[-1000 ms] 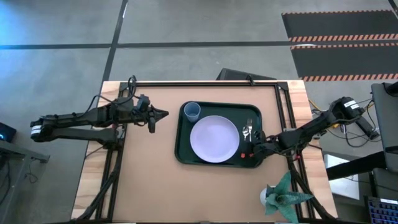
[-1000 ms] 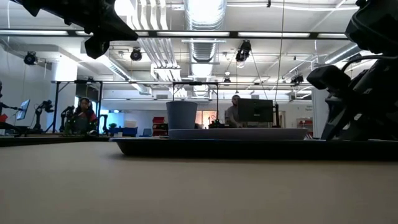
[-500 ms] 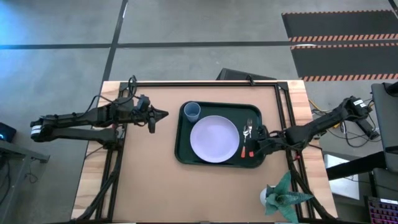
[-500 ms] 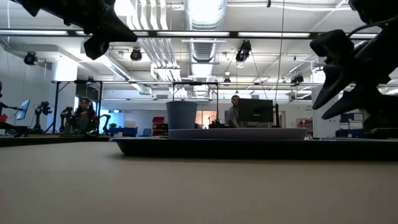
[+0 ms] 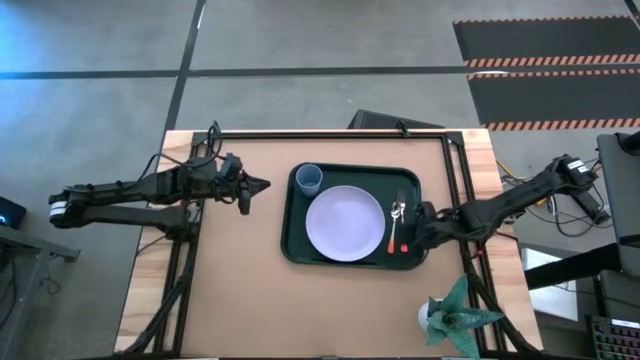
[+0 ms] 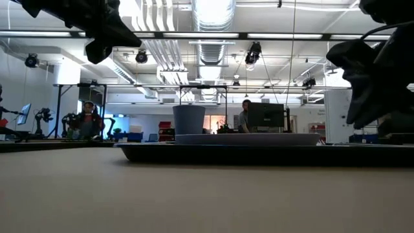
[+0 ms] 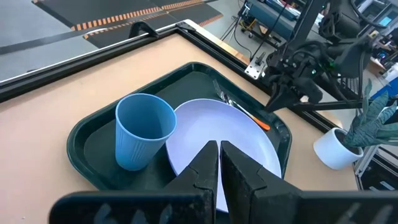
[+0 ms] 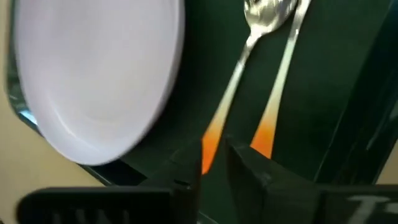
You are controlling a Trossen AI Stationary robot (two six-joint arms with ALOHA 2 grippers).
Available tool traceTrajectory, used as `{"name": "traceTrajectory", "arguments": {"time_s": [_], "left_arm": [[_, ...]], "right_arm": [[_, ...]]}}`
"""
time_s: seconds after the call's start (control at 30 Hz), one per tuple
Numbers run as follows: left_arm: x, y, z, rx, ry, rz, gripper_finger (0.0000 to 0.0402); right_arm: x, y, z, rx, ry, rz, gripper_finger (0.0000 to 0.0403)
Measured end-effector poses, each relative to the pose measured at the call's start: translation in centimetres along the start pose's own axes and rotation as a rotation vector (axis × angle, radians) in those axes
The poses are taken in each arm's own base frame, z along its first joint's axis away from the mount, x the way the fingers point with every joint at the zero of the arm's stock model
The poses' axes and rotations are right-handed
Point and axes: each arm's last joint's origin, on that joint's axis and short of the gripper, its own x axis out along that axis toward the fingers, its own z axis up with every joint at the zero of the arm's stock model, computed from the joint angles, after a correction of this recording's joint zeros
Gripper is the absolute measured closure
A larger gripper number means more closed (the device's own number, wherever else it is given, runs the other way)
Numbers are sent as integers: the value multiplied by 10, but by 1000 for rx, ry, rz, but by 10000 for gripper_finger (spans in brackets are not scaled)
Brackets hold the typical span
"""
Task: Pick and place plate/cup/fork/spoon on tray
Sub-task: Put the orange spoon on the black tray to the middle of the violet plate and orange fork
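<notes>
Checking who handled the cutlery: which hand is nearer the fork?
Right. The right hand hovers at the tray's right edge, just beside the fork. The left hand waits left of the tray, beyond the plate.

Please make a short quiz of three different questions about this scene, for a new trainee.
1. True or false: the cup stands on the plate.
2. What lies between the plate and the tray's right rim? A) fork and spoon B) cup C) nothing
3. Which gripper hangs beside the tray's right rim?

Key:
1. False; it stands on the tray, beside the plate.
2. A
3. The right gripper; the left gripper waits left of the tray.
</notes>
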Motion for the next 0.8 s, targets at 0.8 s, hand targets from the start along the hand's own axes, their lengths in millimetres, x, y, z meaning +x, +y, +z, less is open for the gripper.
{"name": "traceTrajectory", "arguments": {"time_s": [0.8], "left_arm": [[9, 0, -2, 1, 28, 14, 402]], "right_arm": [[30, 7, -2, 22, -17, -67, 395]]}}
